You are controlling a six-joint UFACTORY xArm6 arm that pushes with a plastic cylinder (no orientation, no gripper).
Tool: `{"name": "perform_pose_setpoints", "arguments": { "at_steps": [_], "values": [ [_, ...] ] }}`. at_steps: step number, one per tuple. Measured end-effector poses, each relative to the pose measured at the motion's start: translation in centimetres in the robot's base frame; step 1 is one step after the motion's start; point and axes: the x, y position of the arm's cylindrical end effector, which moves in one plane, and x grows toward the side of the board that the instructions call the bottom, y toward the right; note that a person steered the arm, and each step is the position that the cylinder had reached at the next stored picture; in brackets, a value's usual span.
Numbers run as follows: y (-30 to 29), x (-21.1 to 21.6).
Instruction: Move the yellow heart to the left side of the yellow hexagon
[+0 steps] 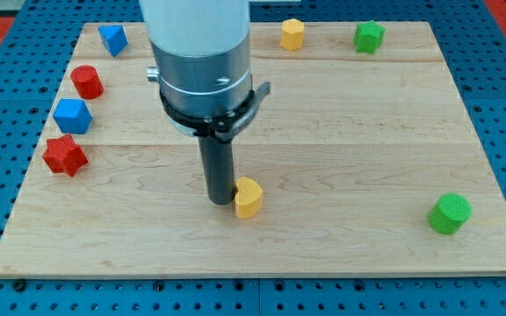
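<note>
The yellow heart (pixel 249 197) lies on the wooden board (pixel 341 132), below the board's middle. My tip (pixel 219 201) rests on the board, touching or almost touching the heart's left side. The yellow hexagon (pixel 292 34) sits near the view's top edge of the board, far above and a little right of the heart. The arm's wide grey and white body hides part of the board above the tip.
A green star (pixel 369 36) sits right of the hexagon. A green cylinder (pixel 450 214) is at the lower right. At the left are a blue block (pixel 112 39), a red cylinder (pixel 86 82), a blue block (pixel 71 115) and a red star (pixel 64 155).
</note>
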Motion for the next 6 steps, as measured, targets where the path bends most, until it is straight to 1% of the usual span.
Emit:
{"name": "perform_pose_setpoints", "arguments": {
  "at_steps": [1, 2, 3, 4, 6],
  "values": [
    [2.5, 2.8],
    [7.7, 2.9],
    [7.5, -2.9],
    [4.3, -8.8],
    [1.2, -17.6]
  ]
}}
